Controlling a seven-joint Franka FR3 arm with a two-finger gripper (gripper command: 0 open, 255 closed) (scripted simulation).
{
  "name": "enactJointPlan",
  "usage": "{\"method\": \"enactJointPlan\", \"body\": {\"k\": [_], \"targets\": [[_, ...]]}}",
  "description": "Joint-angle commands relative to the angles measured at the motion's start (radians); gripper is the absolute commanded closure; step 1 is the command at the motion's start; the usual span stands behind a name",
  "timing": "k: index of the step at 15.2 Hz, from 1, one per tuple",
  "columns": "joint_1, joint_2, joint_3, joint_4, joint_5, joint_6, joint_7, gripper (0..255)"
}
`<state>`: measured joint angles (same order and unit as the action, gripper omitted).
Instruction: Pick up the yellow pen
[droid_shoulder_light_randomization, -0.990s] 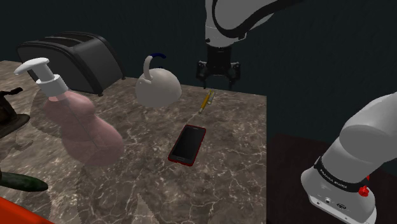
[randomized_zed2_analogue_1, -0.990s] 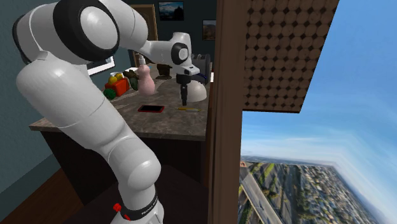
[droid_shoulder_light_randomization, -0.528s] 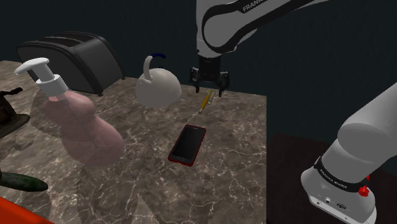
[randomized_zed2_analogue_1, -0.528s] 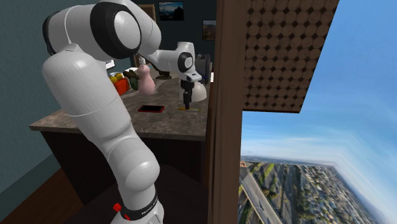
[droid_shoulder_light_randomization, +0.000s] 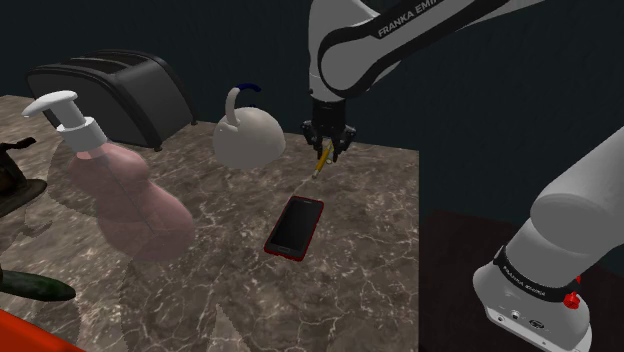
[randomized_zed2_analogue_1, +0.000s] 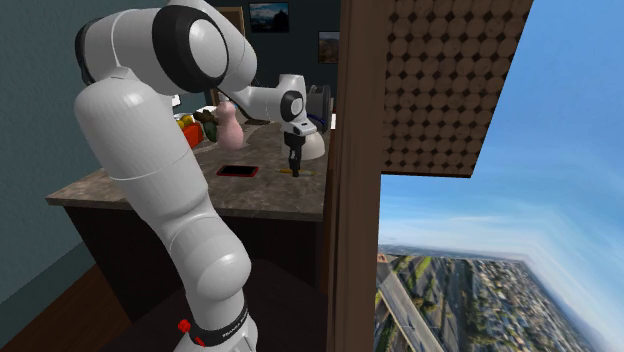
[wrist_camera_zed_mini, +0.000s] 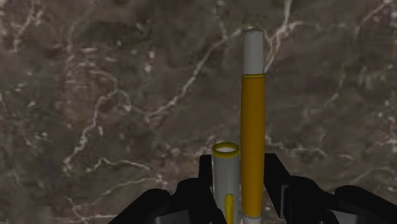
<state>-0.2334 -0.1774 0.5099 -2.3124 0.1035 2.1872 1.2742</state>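
Dark marble counter (droid_shoulder_light_randomization: 350, 255) with toaster (droid_shoulder_light_randomization: 120, 95), kettle (droid_shoulder_light_randomization: 250, 137), soap dispenser (droid_shoulder_light_randomization: 120, 195), phone (droid_shoulder_light_randomization: 294, 227), yellow pen (droid_shoulder_light_randomization: 320, 164)

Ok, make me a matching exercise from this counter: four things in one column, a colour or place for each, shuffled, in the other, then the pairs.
1 toaster
2 kettle
3 phone
4 yellow pen

A white and rounded
B clasped by the gripper
C black, slotted top
D red-rimmed, lying flat

Pairs: 1-C, 2-A, 3-D, 4-B

A brown-veined marble counter (droid_shoulder_light_randomization: 380, 250) stands before dark teal walls (randomized_zed2_analogue_1: 40, 120), with framed pictures (randomized_zed2_analogue_1: 268, 15) hung high.
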Motion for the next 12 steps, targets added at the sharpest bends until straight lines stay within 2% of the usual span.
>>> {"method": "enactJointPlan", "body": {"k": [1, 7, 12], "targets": [[0.000, 0.000, 0.000, -0.001, 0.000, 0.001, 0.000, 255], [-0.001, 0.003, 0.000, -0.001, -0.001, 0.003, 0.000, 255], [0.000, -0.029, -0.009, 0.040, 0.010, -0.067, -0.010, 255]]}}
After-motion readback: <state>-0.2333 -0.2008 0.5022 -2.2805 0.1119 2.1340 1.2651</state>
